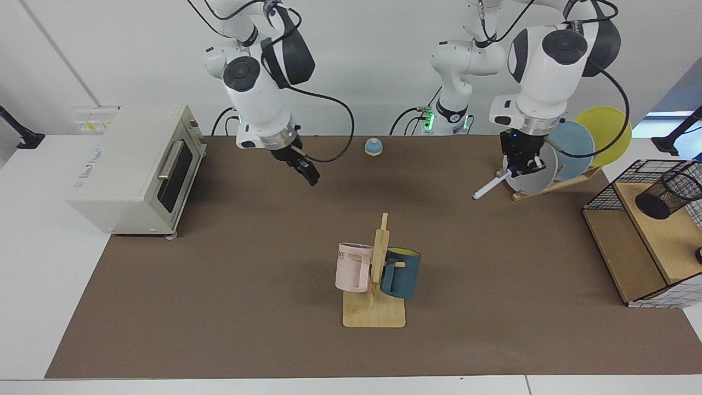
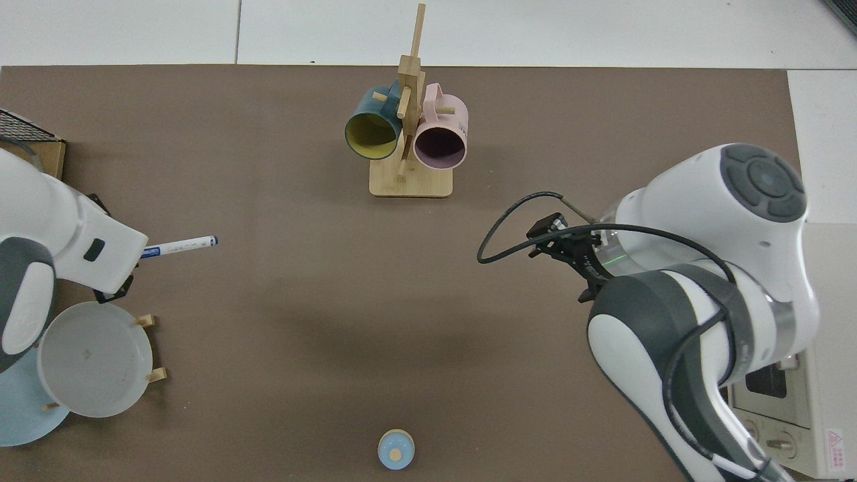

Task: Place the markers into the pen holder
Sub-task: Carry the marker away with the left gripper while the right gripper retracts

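The marker (image 1: 490, 187), white with a dark blue tip, hangs slanted above the mat in front of the plate rack, and my left gripper (image 1: 513, 171) is shut on its upper end. In the top view the marker (image 2: 184, 245) sticks out from under the left arm's white hand. The pen holder (image 1: 670, 193), a black mesh cup, appears tilted on the wooden shelf at the far right, well apart from the marker. My right gripper (image 1: 310, 174) hangs above the mat near the toaster oven and holds nothing.
A toaster oven (image 1: 137, 164) stands at the left. A wooden mug rack (image 1: 375, 307) with a pink and a blue mug is mid-table. A plate rack (image 1: 565, 148) holds three plates. There is also a small blue bell (image 1: 373, 146) and a wire-grid shelf (image 1: 630, 230).
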